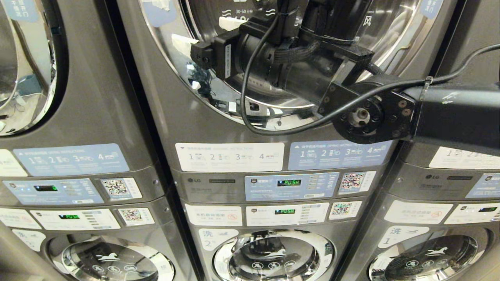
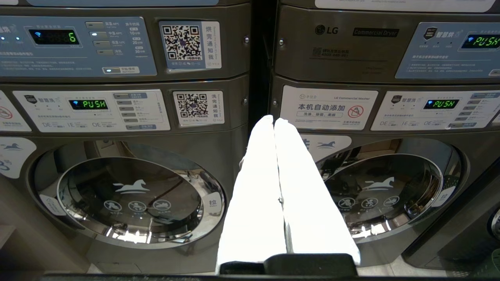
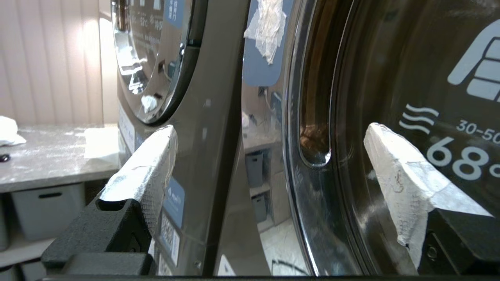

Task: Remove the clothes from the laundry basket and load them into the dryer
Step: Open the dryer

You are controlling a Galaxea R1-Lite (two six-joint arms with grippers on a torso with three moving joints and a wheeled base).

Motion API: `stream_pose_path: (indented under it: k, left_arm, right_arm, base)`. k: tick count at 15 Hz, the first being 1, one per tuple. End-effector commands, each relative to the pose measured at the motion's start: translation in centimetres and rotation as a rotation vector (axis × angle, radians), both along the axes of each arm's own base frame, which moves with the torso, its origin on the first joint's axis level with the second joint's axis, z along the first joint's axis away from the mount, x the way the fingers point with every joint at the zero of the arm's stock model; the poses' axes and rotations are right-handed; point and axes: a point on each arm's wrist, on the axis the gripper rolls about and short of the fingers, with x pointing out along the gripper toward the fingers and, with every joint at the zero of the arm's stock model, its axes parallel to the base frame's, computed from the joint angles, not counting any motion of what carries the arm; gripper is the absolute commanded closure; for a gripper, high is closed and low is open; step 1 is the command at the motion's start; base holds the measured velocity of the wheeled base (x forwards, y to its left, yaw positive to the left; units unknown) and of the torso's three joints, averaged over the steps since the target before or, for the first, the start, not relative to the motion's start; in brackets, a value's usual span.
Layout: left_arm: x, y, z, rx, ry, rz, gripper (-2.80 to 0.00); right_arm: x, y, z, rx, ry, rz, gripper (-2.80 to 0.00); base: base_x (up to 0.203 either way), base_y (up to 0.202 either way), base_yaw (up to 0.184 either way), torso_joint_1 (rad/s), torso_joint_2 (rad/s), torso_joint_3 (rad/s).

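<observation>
Both fingers [image 3: 398, 171] of the right hand [image 3: 269, 156] spread wide, empty, straddling the dryer door [image 3: 390, 78] rim; left hand [image 2: 274, 121] closed, empty.

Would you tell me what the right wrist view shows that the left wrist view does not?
Only the right wrist view shows the open right gripper up at the dryer door, plus a grey counter. Only the left wrist view shows the shut left gripper, the lower washer doors and lit PUSH displays. Both share the grey machine fronts; neither shows clothes in a gripper.

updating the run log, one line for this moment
right claw: open, at dryer door | left claw: shut, empty | clothes: none held
</observation>
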Motion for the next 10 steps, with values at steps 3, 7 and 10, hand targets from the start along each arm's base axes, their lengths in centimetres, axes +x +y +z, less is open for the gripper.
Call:
stream_pose_path:
  k: [3, 7, 10]
  left_arm:
    - [0.0, 0.0, 0.0, -0.001, -0.002, 0.000, 0.00]
    - [0.0, 0.0, 0.0, 0.000, -0.002, 0.000, 0.00]
    - [0.0, 0.0, 0.0, 0.000, -0.002, 0.000, 0.00]
  right_arm:
    - [-0.7, -0.8, 1.2, 0.015, -0.017, 0.000, -2.80]
    - [-0.9, -0.9, 1.3, 0.007, -0.012, -0.001, -2.80]
    - [-2.0, -2.1, 2.7, -0.006, 0.022, -0.045, -2.80]
  base:
    - [0.000, 0.000, 0.000, 0.000, 0.00, 0.000]
    - [0.000, 0.000, 0.000, 0.000, 0.00, 0.000]
    - [0.000, 0.000, 0.000, 0.000, 0.00, 0.000]
